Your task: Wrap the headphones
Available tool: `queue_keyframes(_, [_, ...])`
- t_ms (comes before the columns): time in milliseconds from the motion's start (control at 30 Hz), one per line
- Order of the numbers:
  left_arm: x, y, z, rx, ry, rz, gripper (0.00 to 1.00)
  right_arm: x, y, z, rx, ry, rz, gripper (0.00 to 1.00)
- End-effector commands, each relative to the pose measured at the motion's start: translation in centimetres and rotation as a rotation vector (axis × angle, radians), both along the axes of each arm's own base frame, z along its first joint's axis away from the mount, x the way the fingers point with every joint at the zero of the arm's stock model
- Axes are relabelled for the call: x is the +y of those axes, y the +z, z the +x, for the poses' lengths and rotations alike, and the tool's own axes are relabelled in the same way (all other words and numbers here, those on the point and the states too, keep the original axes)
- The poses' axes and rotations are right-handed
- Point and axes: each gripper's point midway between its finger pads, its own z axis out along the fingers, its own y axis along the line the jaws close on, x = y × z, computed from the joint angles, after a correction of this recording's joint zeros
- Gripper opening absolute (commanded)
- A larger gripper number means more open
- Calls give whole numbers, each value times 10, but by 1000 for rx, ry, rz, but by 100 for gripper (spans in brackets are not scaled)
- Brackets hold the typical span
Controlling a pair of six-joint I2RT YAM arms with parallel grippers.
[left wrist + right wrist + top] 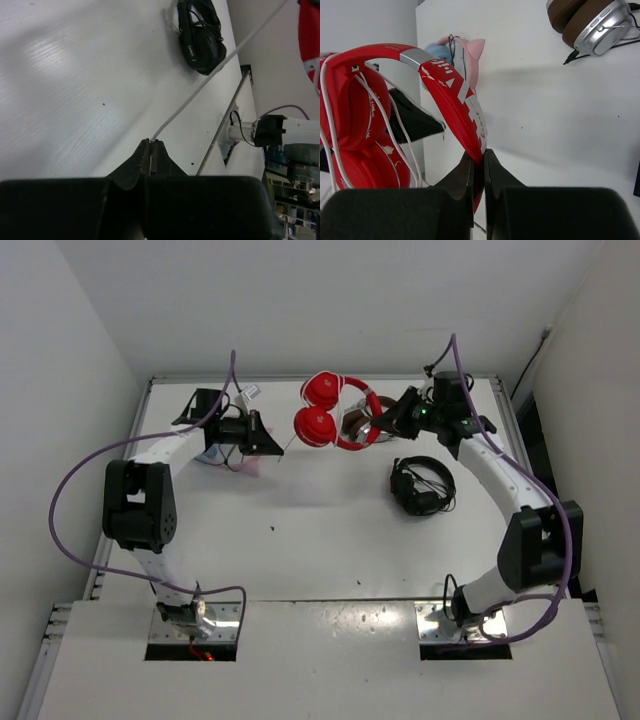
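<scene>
The red headphones (325,412) hang above the far middle of the table, ear cups to the left. My right gripper (383,422) is shut on their red headband (455,102); in the right wrist view its tips (479,155) pinch the band. The thin white cable (200,87) loops around the red ear cups (355,125) and runs taut to my left gripper (272,445). In the left wrist view the left gripper (151,144) is shut on the cable's end.
Black headphones (421,485) with a black cable lie right of centre, also in the left wrist view (200,32). Brown-and-silver headphones (592,22) lie under the red ones. A pink-and-blue cat-ear headset (455,57) sits at the far left by the left arm.
</scene>
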Motion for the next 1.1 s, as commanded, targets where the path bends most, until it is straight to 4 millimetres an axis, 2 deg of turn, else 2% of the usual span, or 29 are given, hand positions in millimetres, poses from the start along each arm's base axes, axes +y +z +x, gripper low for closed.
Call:
queue_keyframes(0, [-11,27,-17,-42,-46,-78,0,-2,58,29,-137,-61,89,0])
queue_keyframes(33, [-19,36,-24,-72,-83,-96,0,-4,52,33,-109,-83,84,0])
queue_keyframes(67, [-20,36,-28,-70,-90,-102,0,-7,49,37,-102,-109,69,0])
queue_keyframes(167, [-37,46,-44,-77,-168,-146,0,-4,40,41,-46,-149,62,0])
queue_keyframes(200, [-38,50,-45,-85,-178,-161,0,-5,31,43,-18,-168,56,0])
queue_keyframes(233, [-45,52,-54,-47,-191,-186,0,-3,39,45,-34,-177,49,0])
queue_keyframes(267, [-51,57,-57,-60,-223,-222,0,2,30,45,-6,-179,45,0])
queue_keyframes(333, [-57,61,-64,-28,-245,-270,0,8,36,50,-25,-181,39,0])
queue_keyframes(367, [-62,62,-69,11,-245,-298,0,12,33,53,-23,-187,28,0])
queue_keyframes(433, [-63,67,-71,27,-245,-321,0,17,27,58,-25,-174,8,0])
queue_keyframes(467, [-66,66,-76,87,-236,-337,0,18,32,60,-48,-183,-5,0])
queue_keyframes(600, [-68,88,-73,60,-177,-394,0,14,16,72,-43,-217,-66,0])
queue_keyframes(767, [-65,107,-77,43,-121,-388,0,6,0,75,-33,-230,-130,0])
queue_keyframes(800, [-64,116,-77,2,-109,-380,0,6,0,75,-33,-230,-130,0])
queue_keyframes(867, [-62,114,-80,35,-74,-359,0,10,-10,72,-14,-219,-138,0])
queue_keyframes(933, [-59,115,-82,62,-31,-343,0,16,-10,71,-16,-213,-143,0])
queue_keyframes(1067, [-57,111,-87,101,-7,-322,0,50,-11,62,-43,-144,-164,0])
